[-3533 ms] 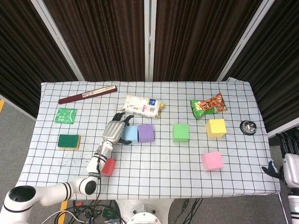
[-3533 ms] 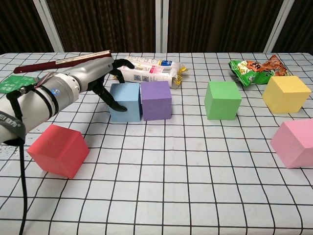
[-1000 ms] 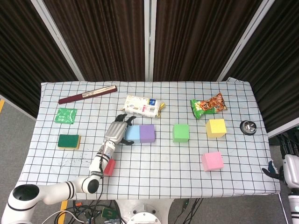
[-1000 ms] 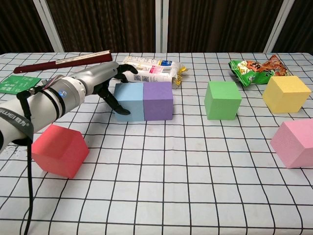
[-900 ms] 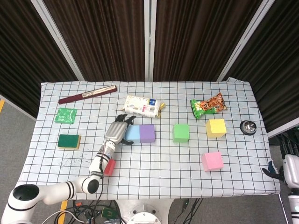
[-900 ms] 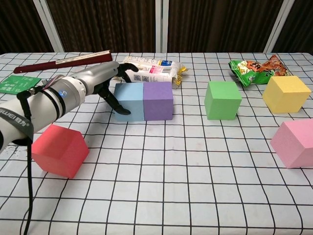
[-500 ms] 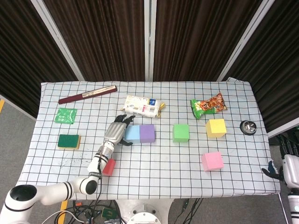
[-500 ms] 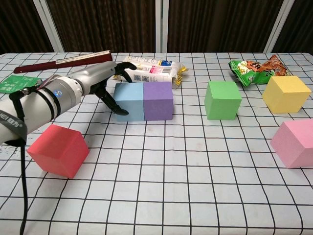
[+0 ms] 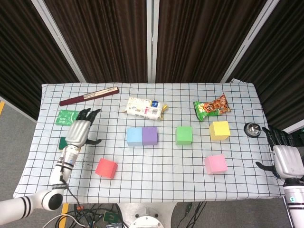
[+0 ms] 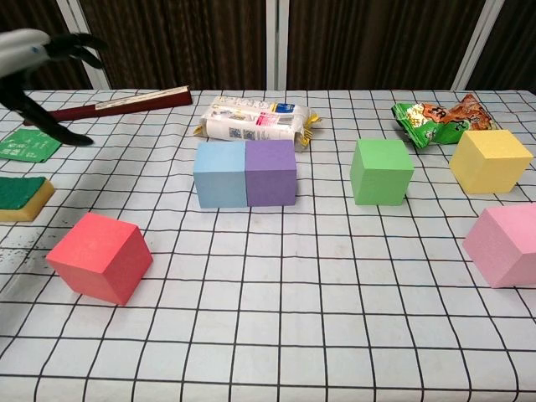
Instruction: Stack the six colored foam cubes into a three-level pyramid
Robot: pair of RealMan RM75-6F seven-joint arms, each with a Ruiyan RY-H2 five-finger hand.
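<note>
A light blue cube and a purple cube sit side by side, touching, mid-table. To their right stand a green cube and a yellow cube. The pink cube lies nearer the front right, the red cube front left. My left hand hovers open over the table's left side, away from all cubes. At the right table edge my right hand is open and holds nothing.
A white snack pack lies behind the blue and purple pair. A green-red snack bag sits back right, a dark red stick back left. A green packet, a sponge and a small black disc lie near the edges.
My left hand has drawn back from the blue cube to the left and up, leaving blue and purple pressed together. My right hand has shifted a little at the right edge.
</note>
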